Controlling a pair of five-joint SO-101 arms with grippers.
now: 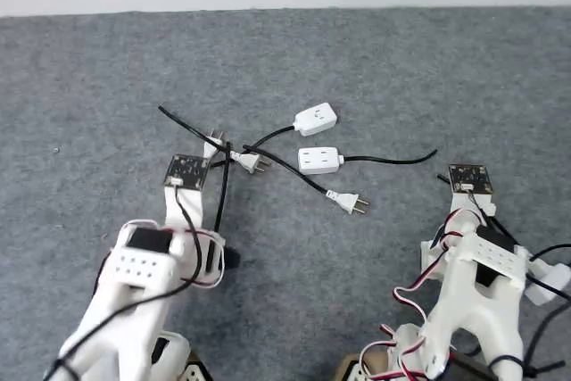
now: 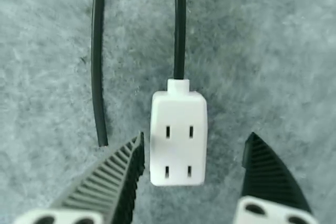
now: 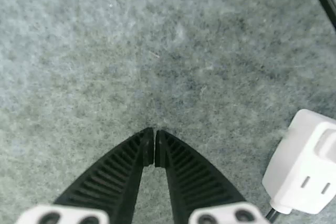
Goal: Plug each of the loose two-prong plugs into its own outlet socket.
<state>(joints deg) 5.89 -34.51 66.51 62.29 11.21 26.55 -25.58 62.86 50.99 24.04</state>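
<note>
Nothing had been plugged in. Beside the nearer socket (image 1: 319, 160), one plug (image 1: 251, 162) lay loose toward the left arm, the other plug (image 1: 351, 203) nearer the arms. The left gripper (image 2: 197, 137) was spread wide astride a socket block (image 2: 178, 129). The right gripper (image 3: 155, 132) was closed, empty.

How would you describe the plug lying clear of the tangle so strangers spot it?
On the grey carpet, find the two white sockets in the middle. The plug lies nearer the arms than both, prongs pointing right; the other plug sits among crossed cables.
</note>
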